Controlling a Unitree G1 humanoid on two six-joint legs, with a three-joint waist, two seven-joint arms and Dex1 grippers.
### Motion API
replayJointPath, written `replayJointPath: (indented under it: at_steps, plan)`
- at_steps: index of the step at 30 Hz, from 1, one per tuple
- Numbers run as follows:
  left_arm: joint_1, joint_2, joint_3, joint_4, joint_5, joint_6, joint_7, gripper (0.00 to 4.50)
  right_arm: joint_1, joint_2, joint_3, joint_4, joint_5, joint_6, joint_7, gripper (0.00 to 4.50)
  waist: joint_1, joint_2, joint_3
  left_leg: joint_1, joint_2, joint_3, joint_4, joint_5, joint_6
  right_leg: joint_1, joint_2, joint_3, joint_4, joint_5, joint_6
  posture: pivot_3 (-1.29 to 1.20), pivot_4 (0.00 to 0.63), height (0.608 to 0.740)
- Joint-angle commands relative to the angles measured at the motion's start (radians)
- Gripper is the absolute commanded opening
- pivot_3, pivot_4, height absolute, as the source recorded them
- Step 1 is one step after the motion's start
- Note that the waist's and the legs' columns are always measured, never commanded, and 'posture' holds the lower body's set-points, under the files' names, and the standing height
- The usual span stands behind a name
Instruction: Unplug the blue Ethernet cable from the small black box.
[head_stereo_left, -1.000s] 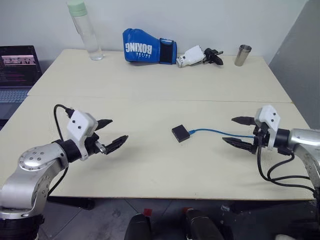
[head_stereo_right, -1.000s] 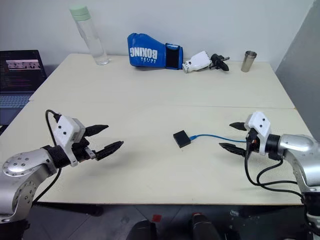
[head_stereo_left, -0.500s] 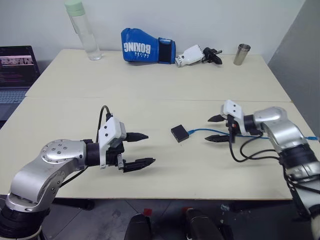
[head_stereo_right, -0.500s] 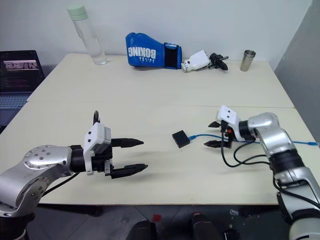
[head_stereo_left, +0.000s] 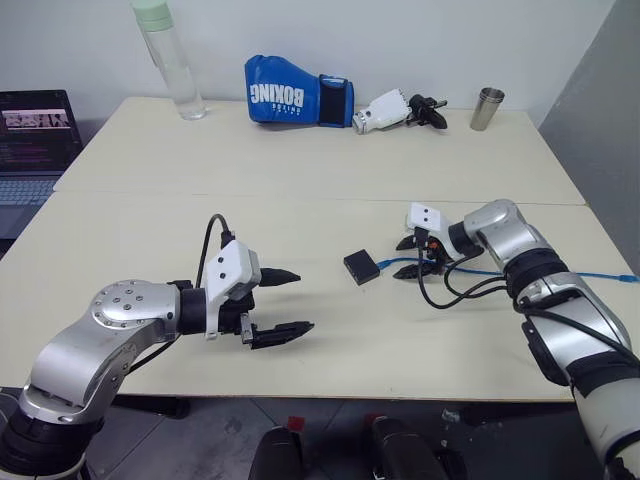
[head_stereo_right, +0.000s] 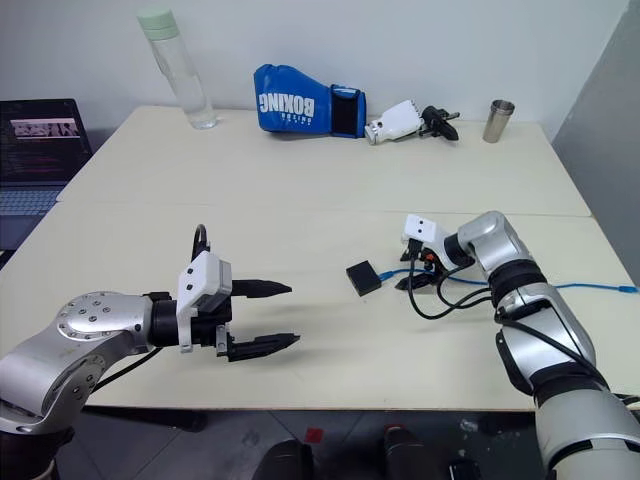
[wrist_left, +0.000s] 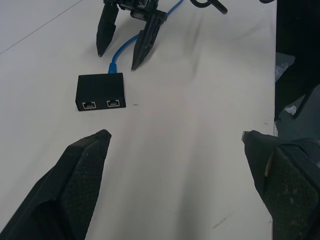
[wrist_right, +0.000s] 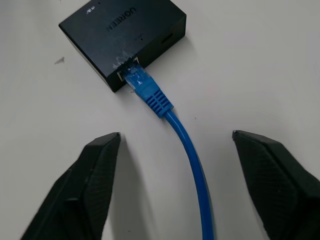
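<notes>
At frame centre on the counter (head_stereo_left: 300, 170), the small black box (head_stereo_left: 361, 266) lay with the blue Ethernet cable (wrist_right: 187, 150) plugged in. The right end effector (head_stereo_left: 412, 257) straddled the cable, released; the left end effector (head_stereo_left: 288, 303) hung released. Unbraced, the box might drag.

This looks like a robotics lab or office test room: two plain cream tables (head_stereo_left: 300, 150) pushed together against a bare white wall. An open laptop (head_stereo_left: 35, 135) showing lines of text sits at the far left. Along the far edge lies an odd set of test props: a water bottle (head_stereo_left: 170, 62), a blue boxing glove (head_stereo_left: 295, 92), a spare robot gripper (head_stereo_left: 398, 110) and a metal cup (head_stereo_left: 486, 108).
</notes>
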Motion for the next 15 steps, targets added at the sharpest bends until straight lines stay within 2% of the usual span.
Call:
replayJointPath:
  at_steps: [1,8,11,12,15]
  plan:
    - [0.004,0.001,0.011,-0.028,0.006,-0.025,0.001,4.50,-0.016,-0.011,-0.009,0.035,-0.028,-0.024,0.042,2.75,0.000,0.000,0.000,0.000,0.000,0.000,0.000,0.000,0.000,0.000,0.000,0.000,0.000,0.000,0.000,0.00,0.150,0.740]
    - [0.003,0.000,0.005,-0.012,0.010,-0.040,-0.005,4.50,0.017,-0.013,-0.021,0.013,-0.037,-0.078,0.045,1.11,-0.001,0.000,0.000,0.000,0.000,0.000,0.000,0.000,0.000,0.000,0.000,0.000,0.000,0.000,0.000,0.00,0.150,0.740]
    - [0.005,0.002,0.005,-0.002,0.015,-0.045,-0.010,4.50,0.039,-0.018,-0.018,-0.005,-0.049,-0.114,0.033,0.25,-0.001,0.000,0.000,0.000,0.000,0.000,0.000,0.000,0.000,0.000,0.000,0.000,0.000,0.000,0.000,0.00,0.150,0.740]
    - [0.006,0.002,0.005,0.000,0.016,-0.047,-0.012,4.50,0.045,-0.020,-0.018,-0.012,-0.051,-0.122,0.030,0.07,-0.001,0.000,0.000,0.000,0.000,0.000,0.000,0.000,0.000,0.000,0.000,0.000,0.000,0.000,0.000,0.00,0.150,0.740]
    - [0.005,0.001,0.005,0.008,0.019,-0.049,-0.014,4.50,0.064,-0.025,-0.030,-0.046,-0.045,-0.132,0.023,0.07,-0.002,0.000,0.000,0.001,0.000,0.000,0.000,0.000,0.000,0.001,0.000,0.000,0.001,0.000,0.000,0.00,0.150,0.740]
